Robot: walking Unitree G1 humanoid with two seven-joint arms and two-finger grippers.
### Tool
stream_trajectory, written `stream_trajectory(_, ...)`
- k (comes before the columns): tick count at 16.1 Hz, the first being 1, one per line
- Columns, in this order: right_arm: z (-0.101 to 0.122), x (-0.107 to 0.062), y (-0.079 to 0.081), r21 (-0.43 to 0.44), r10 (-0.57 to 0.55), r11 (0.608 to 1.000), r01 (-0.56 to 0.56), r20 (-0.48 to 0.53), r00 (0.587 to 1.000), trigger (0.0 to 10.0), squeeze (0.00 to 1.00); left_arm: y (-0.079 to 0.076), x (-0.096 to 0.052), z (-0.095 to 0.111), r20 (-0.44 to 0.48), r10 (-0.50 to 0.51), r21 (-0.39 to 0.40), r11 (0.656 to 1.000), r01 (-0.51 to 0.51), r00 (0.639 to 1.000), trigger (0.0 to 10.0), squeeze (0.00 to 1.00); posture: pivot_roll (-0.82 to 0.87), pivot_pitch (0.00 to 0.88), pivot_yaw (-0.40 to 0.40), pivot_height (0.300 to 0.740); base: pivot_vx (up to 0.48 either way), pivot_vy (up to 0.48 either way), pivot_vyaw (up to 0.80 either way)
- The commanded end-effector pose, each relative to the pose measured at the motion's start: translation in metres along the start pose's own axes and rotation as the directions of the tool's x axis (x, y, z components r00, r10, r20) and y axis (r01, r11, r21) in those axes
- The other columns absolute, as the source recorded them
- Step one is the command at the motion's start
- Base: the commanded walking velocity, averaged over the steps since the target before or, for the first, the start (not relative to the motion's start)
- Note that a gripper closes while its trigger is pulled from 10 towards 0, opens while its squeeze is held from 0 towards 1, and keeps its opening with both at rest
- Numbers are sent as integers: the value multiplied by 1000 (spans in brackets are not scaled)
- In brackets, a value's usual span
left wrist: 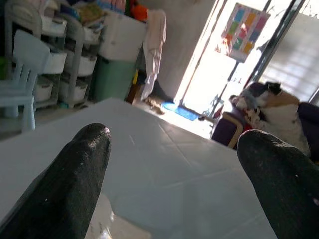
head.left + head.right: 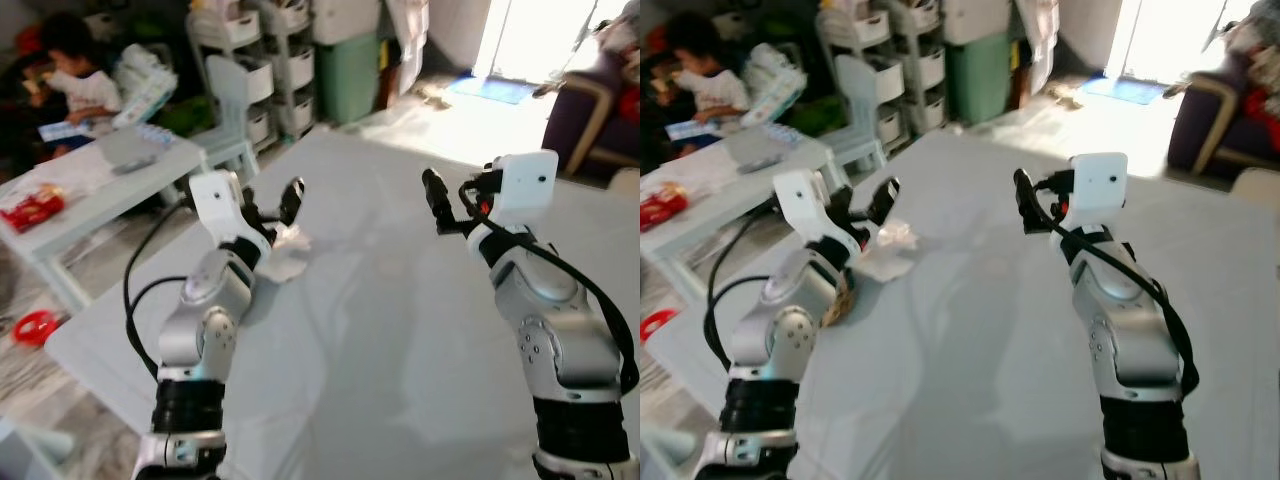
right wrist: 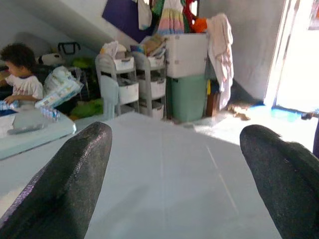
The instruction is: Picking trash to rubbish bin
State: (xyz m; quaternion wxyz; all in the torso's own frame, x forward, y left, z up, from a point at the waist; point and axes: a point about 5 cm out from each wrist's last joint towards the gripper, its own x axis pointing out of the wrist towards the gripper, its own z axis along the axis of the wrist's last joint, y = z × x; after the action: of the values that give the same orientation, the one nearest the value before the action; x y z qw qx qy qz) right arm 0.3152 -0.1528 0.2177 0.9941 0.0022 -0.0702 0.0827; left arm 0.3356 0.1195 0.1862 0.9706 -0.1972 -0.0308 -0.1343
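A crumpled white piece of trash (image 2: 285, 250) lies on the pale grey table top (image 2: 380, 330). My left gripper (image 2: 268, 208) hangs well above it, open, one black finger on each side and nothing between them. In the left wrist view the trash (image 1: 107, 224) sits low between the two fingers (image 1: 75, 179). My right gripper (image 2: 455, 205) is raised over the table top further right, open and empty, well apart from the trash. A green bin (image 2: 348, 75) stands against the far wall beside the shelves.
A low white table (image 2: 100, 180) with a red packet stands at the left, and a child (image 2: 70, 80) sits behind it. A small white chair (image 2: 228, 100) and drawer racks (image 2: 290, 60) line the back. A purple armchair (image 2: 590, 110) is at the far right.
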Motion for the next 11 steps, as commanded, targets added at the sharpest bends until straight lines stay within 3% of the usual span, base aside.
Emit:
stream_trajectory(1, 2, 1, 8, 4, 29, 1000, -29, 11, 1000, 10000, 937, 9, -4, 0, -9, 36, -4, 999, -36, 999, 10000, 0, -51, 0, 38, 740, 0, 0, 0)
stream_trajectory(9, 3, 2, 7, 5, 32, 999, -32, 15, 999, 10000, 941, 10, -2, 0, -14, 45, -29, 999, -45, 999, 10000, 0, -49, 0, 38, 740, 0, 0, 0)
stream_trajectory(11, 2, 2, 9, 16, 59, 998, -59, 9, 998, 10000, 937, 20, -3, -1, -24, 116, 7, 993, -116, 993, 10000, 0, -50, 0, 37, 740, 0, 0, 0)
